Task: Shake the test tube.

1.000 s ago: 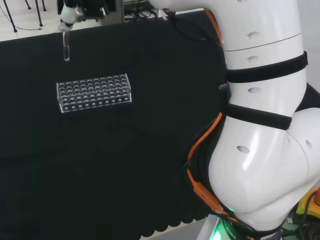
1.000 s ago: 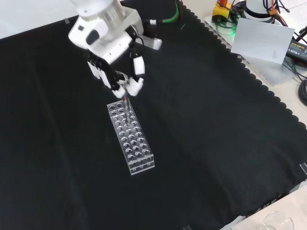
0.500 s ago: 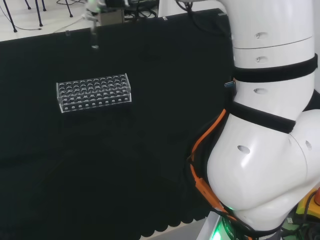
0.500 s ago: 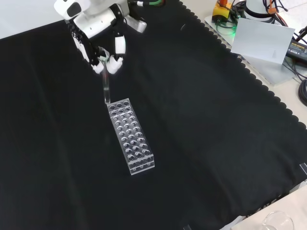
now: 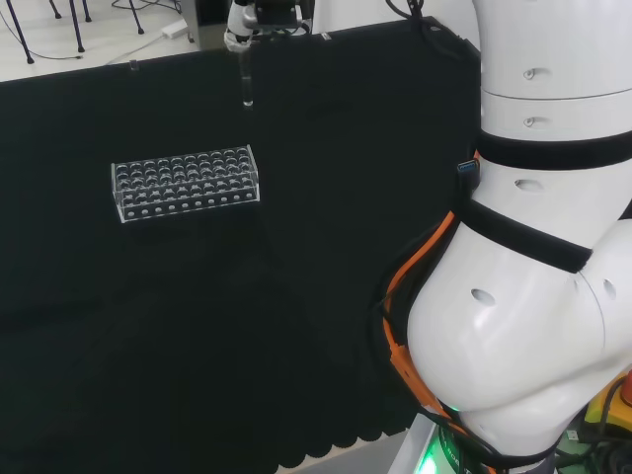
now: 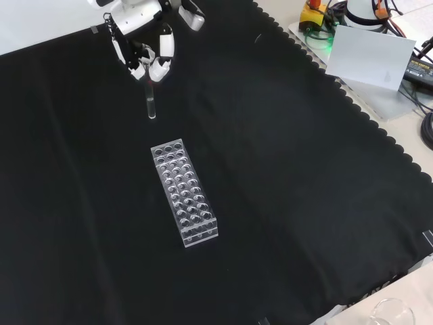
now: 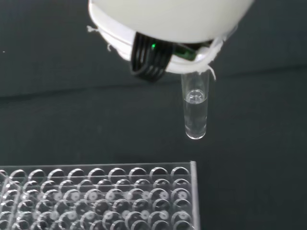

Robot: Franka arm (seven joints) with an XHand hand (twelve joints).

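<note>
A clear glass test tube (image 6: pixel 150 103) hangs upright from my hand (image 6: pixel 144 53), whose fingers pinch its top. In the head view the test tube (image 5: pixel 246 81) hangs below the hand (image 5: pixel 243 20) near the far edge of the cloth. The wrist view shows the test tube (image 7: pixel 195 109) with a little clear liquid in its lower part, held under a white part of the hand (image 7: pixel 168 28). The clear plastic rack (image 6: pixel 184 193) lies on the cloth below and apart from the tube, with its wells empty. In the wrist view the rack (image 7: pixel 96 196) lies close by.
The arm's white links (image 5: pixel 523 247) stand at the right of the head view. Beyond the cloth's scalloped edge in the front view lie a grey box (image 6: pixel 375 57) and cables. A clear glass vessel (image 6: pixel 391 315) stands at the bottom right.
The hand has carried the test tube away from the rack, rightwards in the head view. The rack has not moved.
</note>
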